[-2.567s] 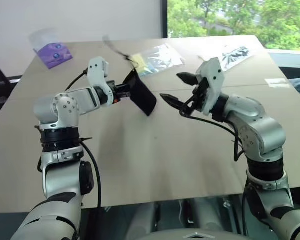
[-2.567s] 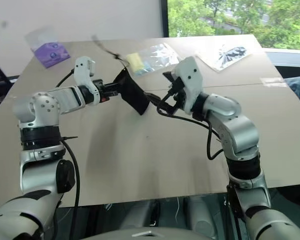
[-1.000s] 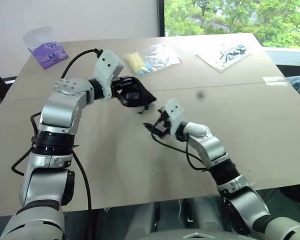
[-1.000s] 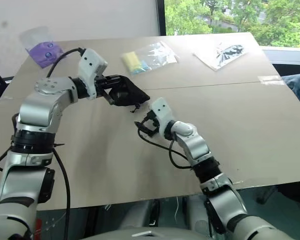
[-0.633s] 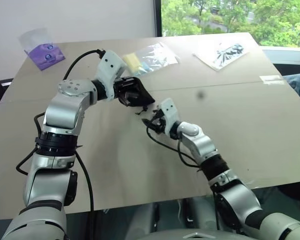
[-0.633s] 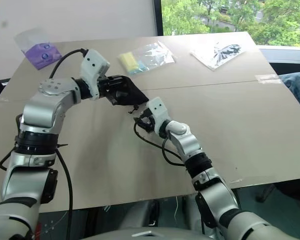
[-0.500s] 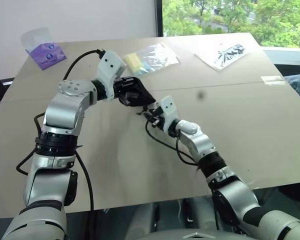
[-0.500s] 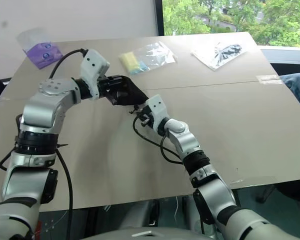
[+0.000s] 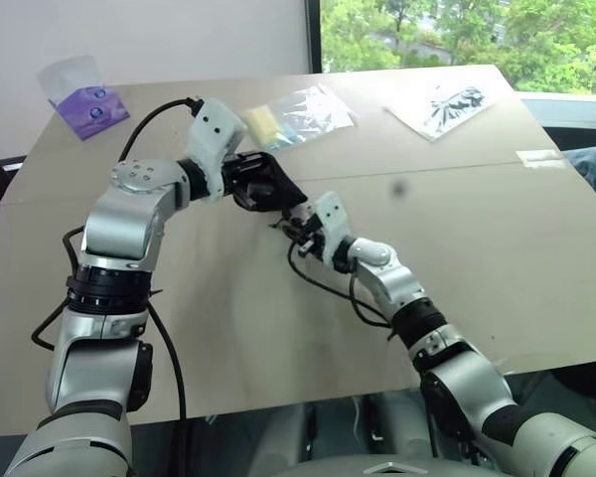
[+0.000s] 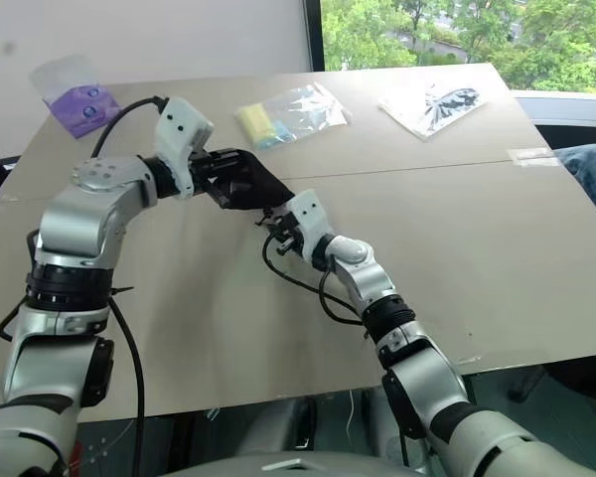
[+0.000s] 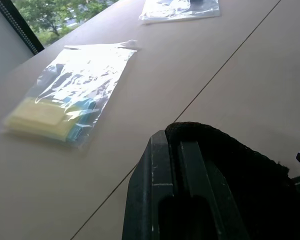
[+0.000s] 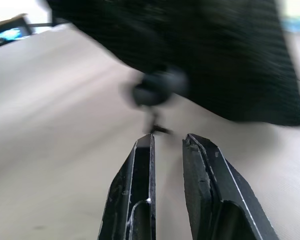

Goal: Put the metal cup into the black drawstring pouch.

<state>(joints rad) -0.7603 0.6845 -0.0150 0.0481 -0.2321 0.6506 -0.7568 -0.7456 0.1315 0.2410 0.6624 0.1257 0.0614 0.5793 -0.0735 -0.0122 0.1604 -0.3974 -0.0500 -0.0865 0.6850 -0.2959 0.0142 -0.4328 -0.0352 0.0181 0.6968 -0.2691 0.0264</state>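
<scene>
Left eye view: left gripper (image 9: pixel 246 184) clamped on the black drawstring pouch (image 9: pixel 268 185), lifted above the table (image 9: pixel 497 229), probably to present its mouth.
Right gripper (image 12: pixel 167 141): nearly closed, narrow gap, empty, just beside pouch's cord.
Metal cup: unseen, possibly inside.

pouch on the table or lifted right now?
Lifted. The pouch hangs above the table, clamped in the left gripper; the right wrist view shows bare tabletop beneath it.
</scene>
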